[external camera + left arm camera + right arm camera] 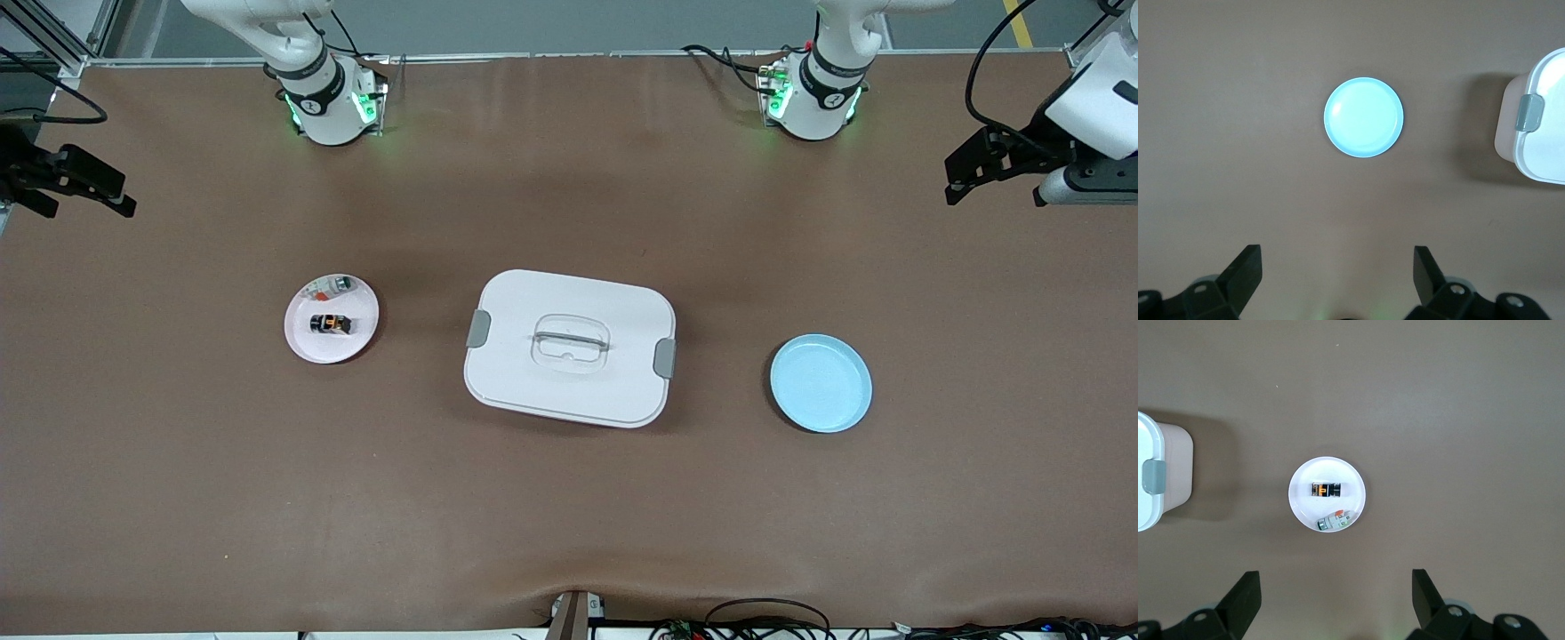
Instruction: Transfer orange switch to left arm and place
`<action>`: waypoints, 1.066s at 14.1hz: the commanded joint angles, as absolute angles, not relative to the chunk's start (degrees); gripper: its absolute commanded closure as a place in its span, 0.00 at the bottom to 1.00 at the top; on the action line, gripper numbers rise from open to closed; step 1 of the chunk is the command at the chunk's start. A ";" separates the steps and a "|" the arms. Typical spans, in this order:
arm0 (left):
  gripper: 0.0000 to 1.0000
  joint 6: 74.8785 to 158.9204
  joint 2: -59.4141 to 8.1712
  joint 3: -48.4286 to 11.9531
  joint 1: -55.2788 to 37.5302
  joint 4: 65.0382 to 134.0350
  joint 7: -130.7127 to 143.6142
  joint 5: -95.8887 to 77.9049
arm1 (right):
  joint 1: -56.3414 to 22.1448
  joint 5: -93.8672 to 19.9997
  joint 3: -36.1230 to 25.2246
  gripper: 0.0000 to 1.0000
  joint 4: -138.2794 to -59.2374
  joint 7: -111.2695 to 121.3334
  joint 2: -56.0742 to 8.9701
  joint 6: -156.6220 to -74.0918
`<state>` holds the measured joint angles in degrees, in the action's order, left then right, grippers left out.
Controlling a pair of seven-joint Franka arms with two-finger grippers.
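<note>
The orange switch (pixel 330 324) lies on a round pink plate (pixel 302 340) toward the right arm's end of the table; it also shows in the right wrist view (pixel 1326 490). The white box (pixel 569 348) with grey latches stands in the middle of the table. My right gripper (pixel 67 185) is open and empty, held high over the table's right-arm end, well away from the plate. My left gripper (pixel 987 167) is open and empty, held high over the left arm's end. Both arms wait.
A small silvery-clear part with a red bit (pixel 332 286) lies on the pink plate, farther from the front camera than the switch. An empty blue plate (pixel 820 383) sits toward the left arm's end, beside the box. Brown table surface lies all around.
</note>
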<state>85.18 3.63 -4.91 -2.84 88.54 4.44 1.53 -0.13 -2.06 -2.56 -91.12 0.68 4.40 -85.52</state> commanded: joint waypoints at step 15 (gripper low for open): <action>0.00 84.02 3.25 -4.83 -2.64 87.71 4.22 2.64 | 0.70 -1.85 -2.29 0.00 -90.35 0.70 2.90 -84.20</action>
<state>85.11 3.43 -4.80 -2.65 88.53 4.44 1.53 0.00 -1.97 -2.71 -91.04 0.60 3.77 -84.73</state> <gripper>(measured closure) 0.000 0.000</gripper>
